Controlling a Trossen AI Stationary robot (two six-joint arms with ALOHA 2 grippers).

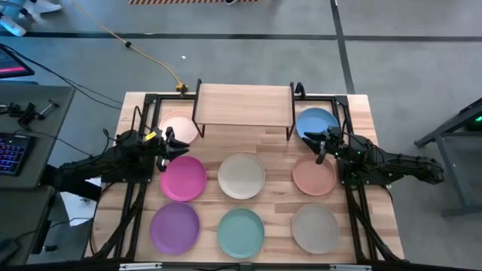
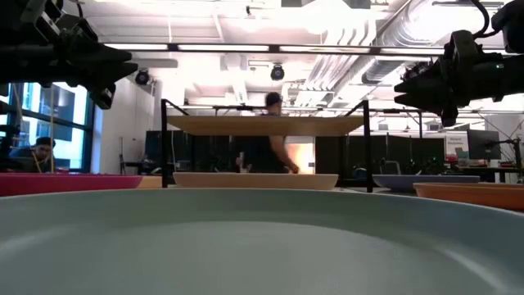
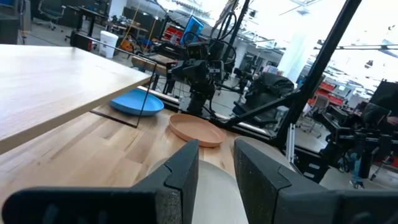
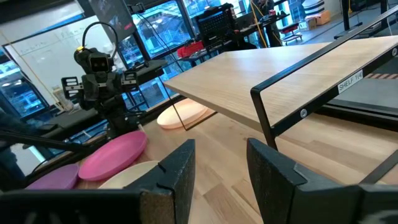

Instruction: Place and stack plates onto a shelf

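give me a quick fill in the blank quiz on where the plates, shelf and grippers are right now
1. The top of the shelf holds ____ plates.
2. The plate in the middle of the row nearest the shelf is ____.
3. The blue plate lies partly under the shelf's ____ end, seen from above.
4. The left gripper hangs above the table between the pale pink plate and the ____ plate.

Missing words: no; cream; right; magenta
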